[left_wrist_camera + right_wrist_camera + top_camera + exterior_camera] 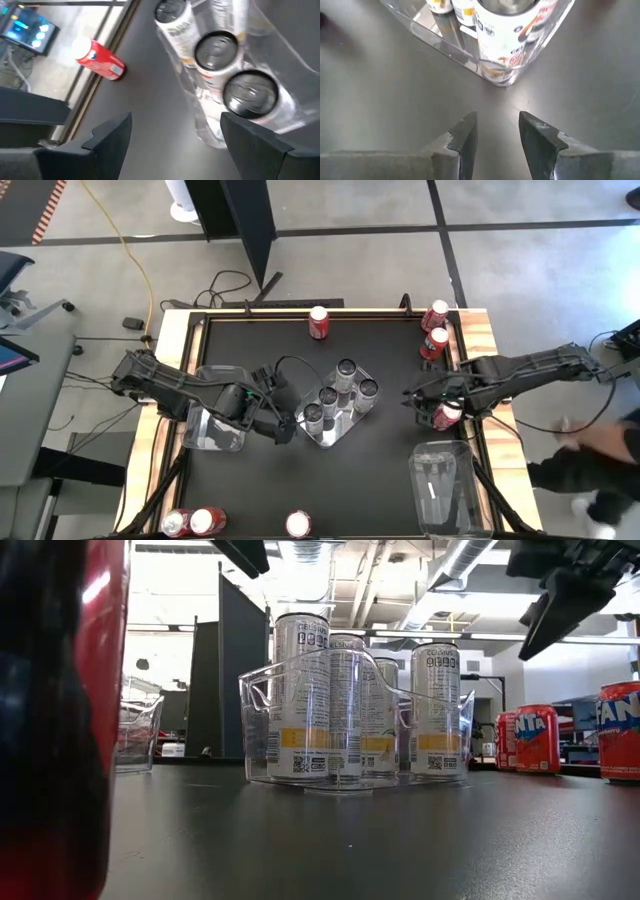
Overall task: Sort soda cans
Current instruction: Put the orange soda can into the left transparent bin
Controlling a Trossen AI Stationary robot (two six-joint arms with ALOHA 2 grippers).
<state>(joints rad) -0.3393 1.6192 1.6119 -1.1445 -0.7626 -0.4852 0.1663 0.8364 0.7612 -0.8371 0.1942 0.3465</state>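
Far left, a clear tray (215, 423) at the table's left side, my left arm lying across it. No can visible in it from above.

Near edge, left corner: two red cans (193, 523) side by side; a third red can (298, 524) further right along the same edge.

My left gripper (288, 430) sits just left of the middle tray (338, 436), fingers (111, 135) spread wide, nothing between them.

Middle tray, turned cornerwise, holds the silver cans (338, 393) with dark tops, all upright, packed close. Four counted from above.

One red can (319, 323) stands alone at the far edge, centre.

My right gripper (410, 399) hovers just right of the middle tray, jaws a narrow way apart, empty; the wrist view shows the tray corner straight ahead.

Far right corner: two red cans (434, 329). Another red can (445, 415) lies partly under my right arm.

Near right: a second clear tray (444, 488), no can seen in it
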